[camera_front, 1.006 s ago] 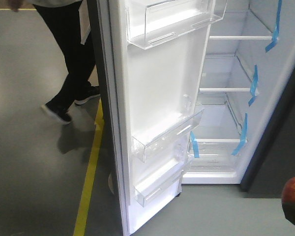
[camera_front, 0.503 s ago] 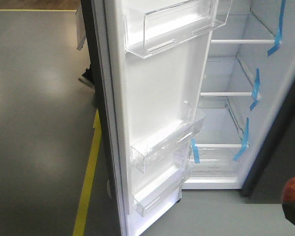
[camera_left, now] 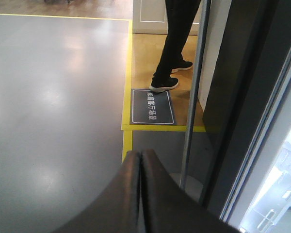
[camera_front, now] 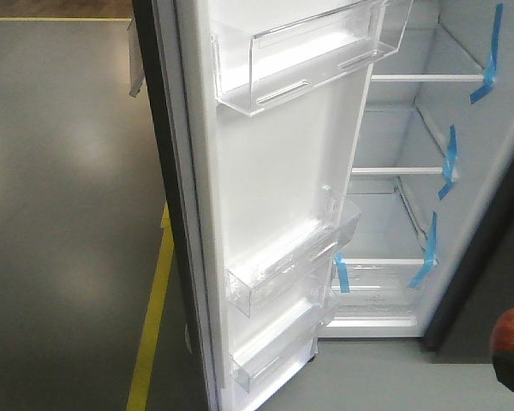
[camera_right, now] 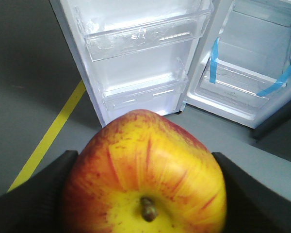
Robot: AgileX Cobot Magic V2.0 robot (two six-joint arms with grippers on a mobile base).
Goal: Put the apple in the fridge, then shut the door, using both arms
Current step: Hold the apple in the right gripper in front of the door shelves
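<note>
In the front view, the door (camera_front: 274, 197) stands wide open beside the fridge (camera_front: 394, 128), and the apple (camera_front: 511, 336) sits at the lower right edge.

In the left wrist view, the left end effector (camera_left: 140, 154) is pressed closed with nothing in it, above the grey floor (camera_left: 53, 97).

In the right wrist view, the right end effector (camera_right: 145, 191) clamps the apple (camera_right: 145, 150), stem toward the camera.

On my left wrist feed the left gripper (camera_left: 141, 155) fills six o'clock: two smooth, faintly glossy brown-black fingers (camera_left: 121, 194) with rounded shoulders and a thin seam between them. The right gripper (camera_right: 143, 160) shows matte black fingers (camera_right: 34, 204) at eight and four o'clock (finely grained surface). The front feed gives me only its black sliver at four o'clock.
</note>
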